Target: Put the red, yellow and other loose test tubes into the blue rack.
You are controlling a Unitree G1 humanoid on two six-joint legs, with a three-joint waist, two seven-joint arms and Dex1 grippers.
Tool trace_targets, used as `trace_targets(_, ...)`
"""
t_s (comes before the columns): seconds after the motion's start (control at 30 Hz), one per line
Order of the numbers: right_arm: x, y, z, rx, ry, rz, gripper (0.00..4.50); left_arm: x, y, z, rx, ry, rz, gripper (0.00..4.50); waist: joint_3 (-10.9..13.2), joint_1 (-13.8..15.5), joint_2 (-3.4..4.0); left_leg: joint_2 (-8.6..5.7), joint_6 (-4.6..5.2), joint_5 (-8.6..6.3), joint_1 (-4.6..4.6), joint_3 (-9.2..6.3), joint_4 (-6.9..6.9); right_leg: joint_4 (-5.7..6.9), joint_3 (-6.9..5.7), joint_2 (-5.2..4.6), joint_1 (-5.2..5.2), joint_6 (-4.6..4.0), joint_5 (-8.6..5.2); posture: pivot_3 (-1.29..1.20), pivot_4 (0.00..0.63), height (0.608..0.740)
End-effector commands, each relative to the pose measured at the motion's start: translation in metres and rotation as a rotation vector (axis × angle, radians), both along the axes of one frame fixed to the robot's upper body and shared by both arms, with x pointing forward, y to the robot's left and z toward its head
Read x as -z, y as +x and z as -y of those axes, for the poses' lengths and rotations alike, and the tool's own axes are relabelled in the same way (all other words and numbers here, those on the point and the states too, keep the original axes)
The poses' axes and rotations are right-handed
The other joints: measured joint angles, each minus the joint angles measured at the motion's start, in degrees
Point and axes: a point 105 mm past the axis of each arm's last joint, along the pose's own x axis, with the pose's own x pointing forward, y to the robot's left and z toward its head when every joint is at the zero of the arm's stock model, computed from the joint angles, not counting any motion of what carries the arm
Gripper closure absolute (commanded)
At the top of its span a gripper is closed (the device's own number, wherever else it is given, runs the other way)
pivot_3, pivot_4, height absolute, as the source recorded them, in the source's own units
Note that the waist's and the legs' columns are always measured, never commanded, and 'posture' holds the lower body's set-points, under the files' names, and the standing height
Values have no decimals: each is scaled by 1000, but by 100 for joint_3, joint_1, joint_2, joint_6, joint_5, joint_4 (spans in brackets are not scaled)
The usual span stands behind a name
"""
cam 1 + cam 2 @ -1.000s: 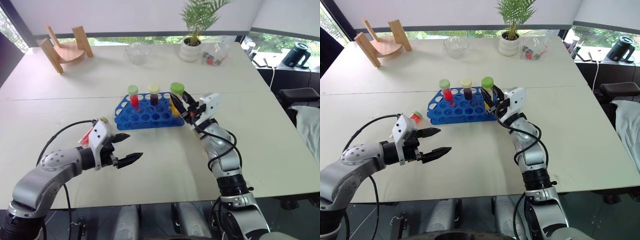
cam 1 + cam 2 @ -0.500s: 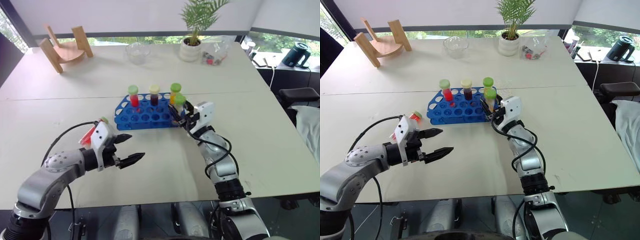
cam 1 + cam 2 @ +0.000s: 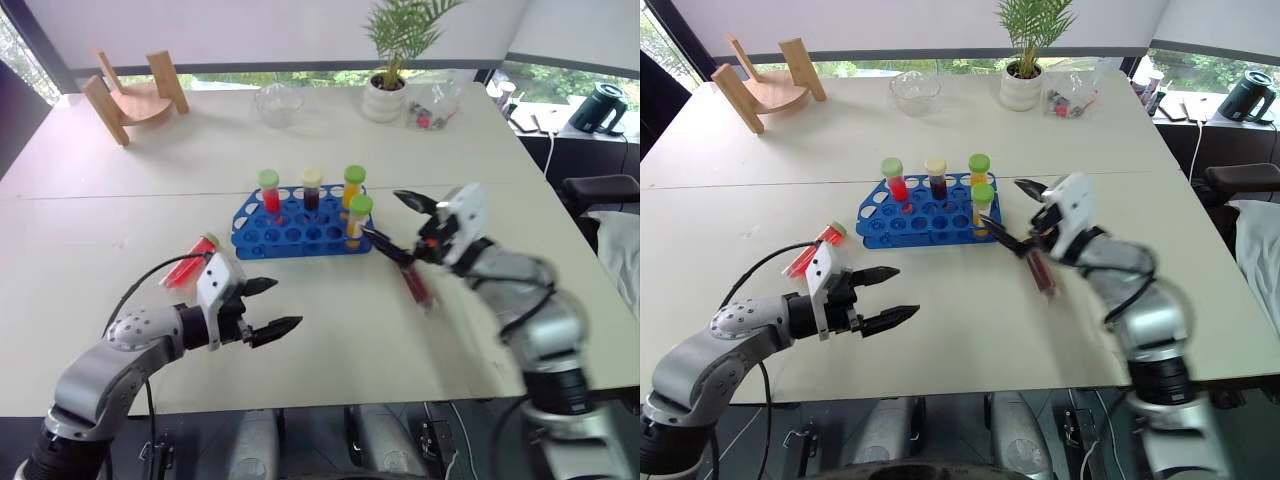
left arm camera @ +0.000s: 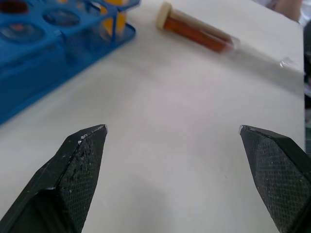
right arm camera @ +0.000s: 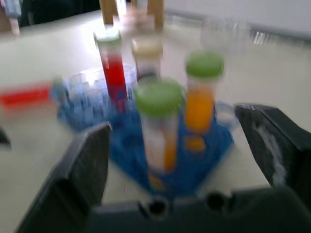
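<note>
The blue rack [image 3: 300,228] sits mid-table. A red tube [image 3: 268,192], a dark cream-capped tube [image 3: 312,189] and two yellow-orange green-capped tubes [image 3: 353,188] [image 3: 360,216] stand in it. My right gripper [image 3: 390,220] hangs open just right of the rack, its fingers apart from the front yellow tube [image 5: 159,128]. A dark brown tube [image 3: 418,285] lies on the table below that gripper. Another red tube [image 3: 188,266] lies left of the rack, behind my left gripper [image 3: 283,305], which is open and empty above the table. The left wrist view shows the brown tube [image 4: 199,34] beyond the rack corner [image 4: 58,53].
A curved wooden stand [image 3: 130,95] is at the back left. A glass bowl [image 3: 277,103], a potted plant [image 3: 385,90] and a clear bag of small items [image 3: 430,110] line the far edge. A black kettle [image 3: 600,105] stands off the table at right.
My right gripper set the yellow tube into the rack's front right hole, opened, and drew back to the right. The left gripper stayed open and moved slightly to the right and toward the front.
</note>
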Motion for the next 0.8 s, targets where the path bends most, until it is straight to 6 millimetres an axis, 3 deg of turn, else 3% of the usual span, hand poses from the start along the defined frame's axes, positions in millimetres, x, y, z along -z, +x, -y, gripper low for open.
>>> trace_targets(0.03, 10, -18, 13, -65, -211, -332, 23, -11, -11, 3, 92, 85, 64, 0, 0, -9, 0, 0, 1, 0, 2, 0, -6, -2, 1, 1, -2, -18, -10, 0, 150, 740)
trace_targets(0.13, 15, -13, 26, 32, -277, -576, 23, -11, -16, 2, 120, 140, 64, 0, -3, -54, -5, 12, 10, -5, 16, 8, -11, -3, 2, 9, -1, -35, -16, 0, 150, 740)
trace_targets(0.4, 23, 16, 15, 77, -300, -821, 23, -14, -18, 21, 82, 99, 104, 0, -2, -8, -4, 10, 19, -10, -17, 19, -5, -1, 7, 7, -35, -11, -2, 0, 150, 740)
trace_targets(0.57, 45, 32, 18, 131, -443, -867, 23, -10, -20, 36, 41, 45, 111, 0, -3, -11, -5, 10, 23, -12, -21, 21, -7, 0, 6, 6, -42, -9, -1, 0, 150, 740)
trace_targets(0.67, 61, 26, 27, 113, -563, -889, 23, -8, -20, 44, 23, 23, 117, 0, -3, -5, -5, 9, 23, -12, -22, 21, -6, 0, 5, 5, -43, -8, -1, 0, 150, 740)
trace_targets(0.8, 82, 19, 36, 73, -680, -901, 1428, -6, -16, 50, 5, 8, 127, 0, -9, 9, -15, 8, 23, -13, -18, 15, -1, 0, 1, 6, -32, -8, -1, 0, 150, 740)
